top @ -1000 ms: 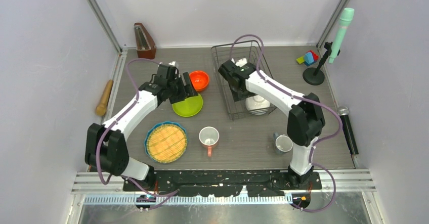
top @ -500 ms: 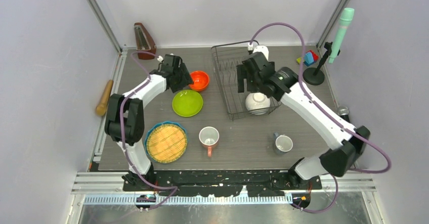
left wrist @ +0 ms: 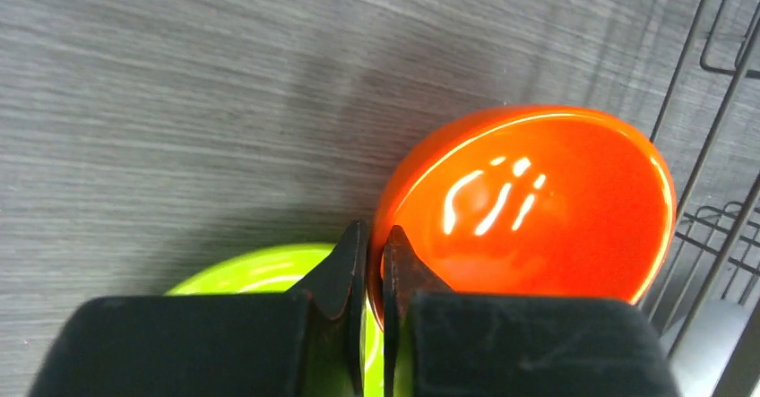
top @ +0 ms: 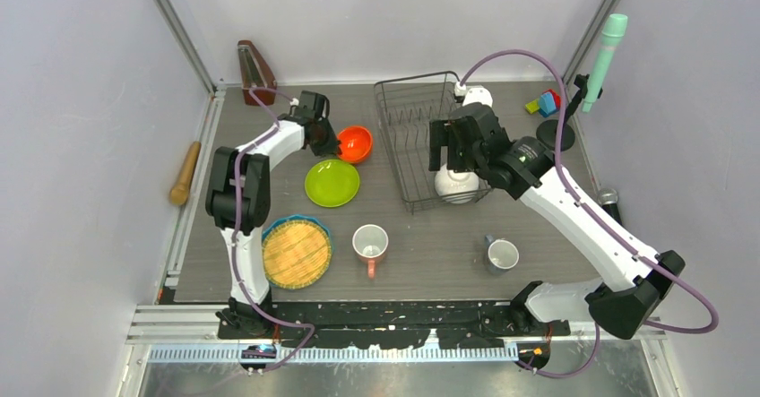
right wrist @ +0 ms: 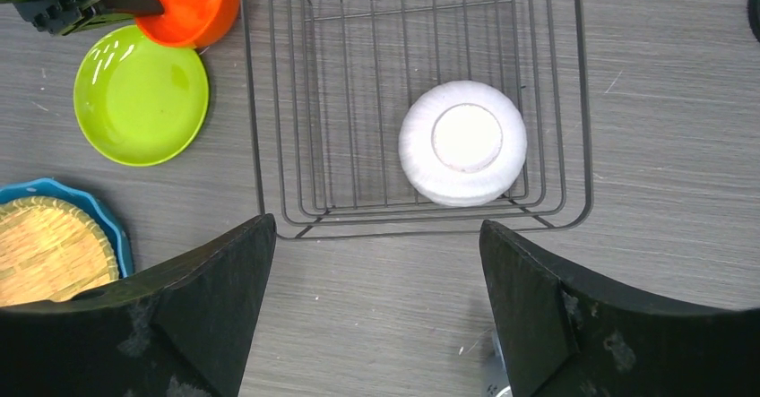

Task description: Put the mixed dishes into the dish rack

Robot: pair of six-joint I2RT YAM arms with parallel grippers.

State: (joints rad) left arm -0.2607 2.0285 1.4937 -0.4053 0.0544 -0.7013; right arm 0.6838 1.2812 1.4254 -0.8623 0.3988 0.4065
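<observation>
White bowl upturned in dark wire dish rack; left hand clamps glossy orange bowl at rim; right hand open; five dishes outstanding.

The dark grey desk carried a wire dish rack at rear centre, with an orange bowl and a lime-green plate just left of it. Nearer the front lay a blue-rimmed plate, a pink mug and a grey-blue mug, the 2 mugs well apart. A metronome and toy blocks occupied the rear corners.
</observation>
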